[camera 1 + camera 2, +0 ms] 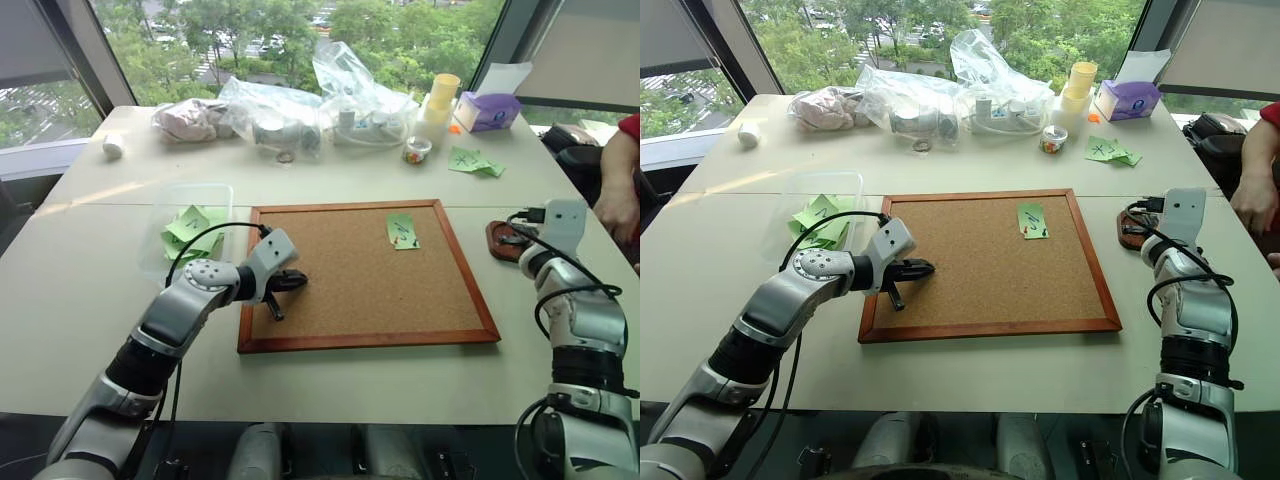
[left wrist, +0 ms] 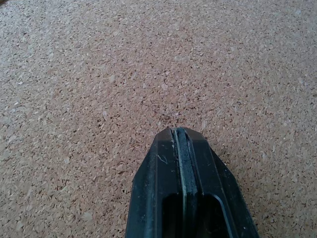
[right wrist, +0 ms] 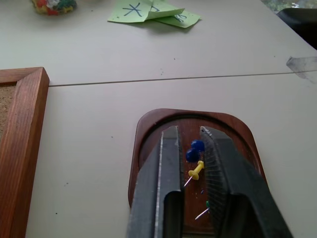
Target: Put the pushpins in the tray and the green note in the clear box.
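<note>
One green note [image 1: 402, 230] lies pinned up-board, nearer my parted, empty right fingers [image 3: 190, 163] over the tray [image 3: 148, 129] than my closed left fingers [image 2: 182, 148].

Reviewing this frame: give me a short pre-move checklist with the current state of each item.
1. Right gripper open above the tray: ok.
2. Pushpins in tray: yellow pushpin and blue pushpins lie inside: ok.
3. Green note off the corkboard: not ok, a red pushpin sits at its edge.
4. Left gripper shut, empty, over the cork: ok.
5. Clear box reachable, unblocked: ok.
</note>
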{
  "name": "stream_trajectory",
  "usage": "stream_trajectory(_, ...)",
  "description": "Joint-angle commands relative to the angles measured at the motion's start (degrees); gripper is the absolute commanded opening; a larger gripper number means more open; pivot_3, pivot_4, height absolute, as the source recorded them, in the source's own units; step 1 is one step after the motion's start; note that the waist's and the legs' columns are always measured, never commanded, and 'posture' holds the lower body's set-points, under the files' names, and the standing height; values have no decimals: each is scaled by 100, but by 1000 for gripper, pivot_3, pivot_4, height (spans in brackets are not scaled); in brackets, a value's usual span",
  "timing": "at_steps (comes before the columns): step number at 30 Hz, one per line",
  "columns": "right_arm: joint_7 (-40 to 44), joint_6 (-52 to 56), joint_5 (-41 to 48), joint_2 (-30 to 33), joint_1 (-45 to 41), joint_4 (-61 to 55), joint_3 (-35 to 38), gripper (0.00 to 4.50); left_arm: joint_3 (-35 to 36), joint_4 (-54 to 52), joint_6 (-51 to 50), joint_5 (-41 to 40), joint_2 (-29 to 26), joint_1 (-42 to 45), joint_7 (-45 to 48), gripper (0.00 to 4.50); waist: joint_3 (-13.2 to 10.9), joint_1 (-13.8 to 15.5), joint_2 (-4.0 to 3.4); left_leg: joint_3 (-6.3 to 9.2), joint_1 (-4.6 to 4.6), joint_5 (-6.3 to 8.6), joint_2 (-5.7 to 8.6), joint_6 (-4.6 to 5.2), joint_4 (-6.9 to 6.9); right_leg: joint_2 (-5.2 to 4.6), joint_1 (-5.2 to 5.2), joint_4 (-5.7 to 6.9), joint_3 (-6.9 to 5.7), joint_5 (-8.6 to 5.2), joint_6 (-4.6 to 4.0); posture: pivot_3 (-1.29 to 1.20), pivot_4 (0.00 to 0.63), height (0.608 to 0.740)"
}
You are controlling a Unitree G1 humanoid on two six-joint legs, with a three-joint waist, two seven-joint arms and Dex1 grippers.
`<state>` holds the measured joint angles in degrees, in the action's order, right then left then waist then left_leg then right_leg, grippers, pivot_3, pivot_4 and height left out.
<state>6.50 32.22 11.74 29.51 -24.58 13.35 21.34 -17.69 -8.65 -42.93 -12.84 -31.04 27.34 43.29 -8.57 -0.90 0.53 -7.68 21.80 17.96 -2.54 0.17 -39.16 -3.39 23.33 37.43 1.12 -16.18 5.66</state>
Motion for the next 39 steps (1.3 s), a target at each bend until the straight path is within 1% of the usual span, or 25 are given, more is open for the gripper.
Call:
stream_trajectory(1,-89,38,167,-30,-199,-30,233,2762,-208,243,-41,199,27,-73,-3,0,1,3,-2,0,0,0,0,0,0,0,0,0,0,0,0,0,150,735)
stream_trajectory(2,-102,52,190,-33,-213,-17,252,3285,-208,246,-36,204,31,-74,5,0,1,3,-2,1,0,0,0,0,0,0,0,0,0,0,0,0,150,735)
stream_trajectory(4,-130,87,225,-24,-224,4,307,4180,-194,246,-29,213,38,-85,9,0,1,10,-2,1,1,0,0,0,0,-1,0,0,0,0,0,0,150,735)
stream_trajectory(13,-181,416,672,-137,-409,189,651,4180,-176,231,-24,227,90,-113,-22,0,3,14,-5,2,0,0,2,1,0,-3,-3,-2,0,0,0,0,150,735)
stream_trajectory(17,-202,618,823,-123,-534,441,723,4180,-168,258,-11,247,110,-104,-20,0,3,19,-5,3,0,1,2,2,0,-4,-4,-4,-1,0,0,0,150,735)
stream_trajectory(20,-179,578,810,-76,-586,593,691,4180,-157,269,1,263,115,-106,-22,0,4,21,-6,4,-1,2,3,3,0,-5,-7,-7,-2,0,0,0,150,735)
stream_trajectory(23,-54,381,812,-51,-559,447,645,4180,-138,256,-3,263,108,-117,-28,0,4,21,-6,6,0,2,3,4,0,-6,-8,-8,-2,0,0,0,150,735)
stream_trajectory(28,664,-356,777,-36,-162,-676,227,4180,-108,199,-23,257,81,-178,-31,0,4,7,-10,8,0,3,4,5,2,-5,-7,-10,-3,0,1,0,150,735)
stream_trajectory(30,937,-365,897,-99,1,-1070,65,4180,-109,187,-27,260,84,-192,-30,0,5,6,-11,8,0,3,3,5,3,-5,-8,-9,-3,0,1,0,150,735)
stream_trajectory(33,1376,-78,1152,-208,258,-1663,-315,4180,-123,187,-28,260,94,-187,-21,0,5,10,-10,10,-1,4,2,6,3,-4,-10,-10,-4,0,1,0,150,735)
stream_trajectory(36,1625,26,1026,-313,481,-1793,-907,4180,-143,227,-12,267,118,-145,-9,0,5,10,-9,10,0,4,2,7,3,-6,-10,-11,-5,0,1,0,150,735)
stream_trajectory(39,1671,-80,866,-399,557,-1701,-1182,4180,-145,240,-3,272,126,-135,-3,0,5,22,-9,11,0,17,2,30,3,-7,-10,-11,-7,-1,-1,0,150,735)
